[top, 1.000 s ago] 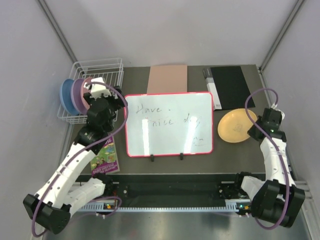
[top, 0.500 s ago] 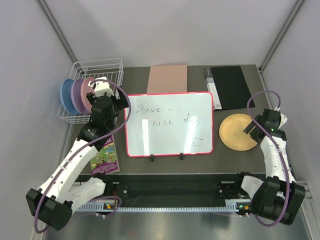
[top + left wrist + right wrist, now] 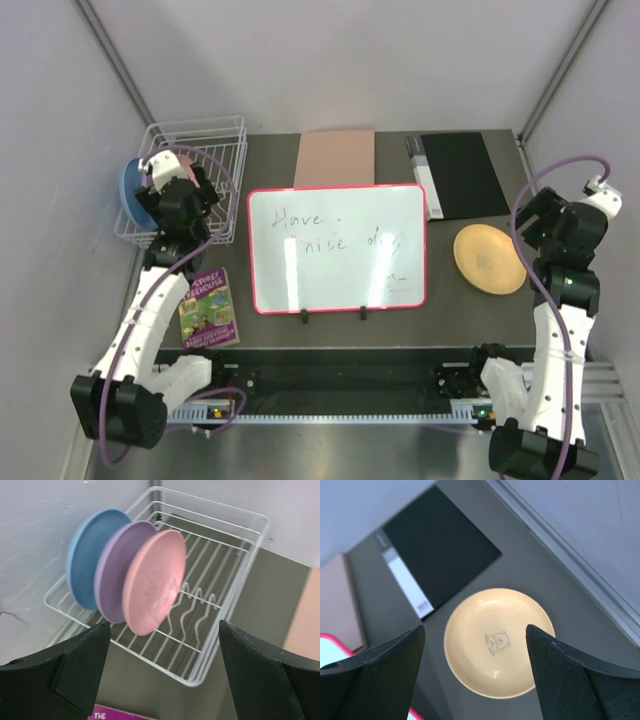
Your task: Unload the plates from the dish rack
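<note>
The plates (image 3: pixel 112 575) lie in two places on the dark table (image 3: pixel 480 310); reading from the arms' edge outward with the red-framed whiteboard (image 3: pixel 337 247) as the dial's centre, a purple booklet (image 3: pixel 208 305) lies flat at 8 o'clock, closest to the bases; at 3 o'clock the orange-yellow plate (image 3: pixel 499 650) lies flat and face up, a small bear drawn at its middle; the right gripper (image 3: pixel 475 628) hangs above it with its jaws spread wide, holding nothing and clear of the rim; farther out at 10 o'clock is the white wire dish rack (image 3: pixel 200 555), set against the left wall; in its left half three plates stand on edge among the tines, overlapping, the pink plate (image 3: pixel 152 580) foremost in the wrist view, then the lilac plate, then the blue plate (image 3: pixel 87 555) next to the wall; the left gripper (image 3: pixel 165 625) hovers short of them, jaws wide apart, empty, touching neither plate nor wire; farthest back, a tan sheet (image 3: pixel 335 158) lies at 12 o'clock and a black folder (image 3: pixel 460 175) at 2 o'clock
</note>
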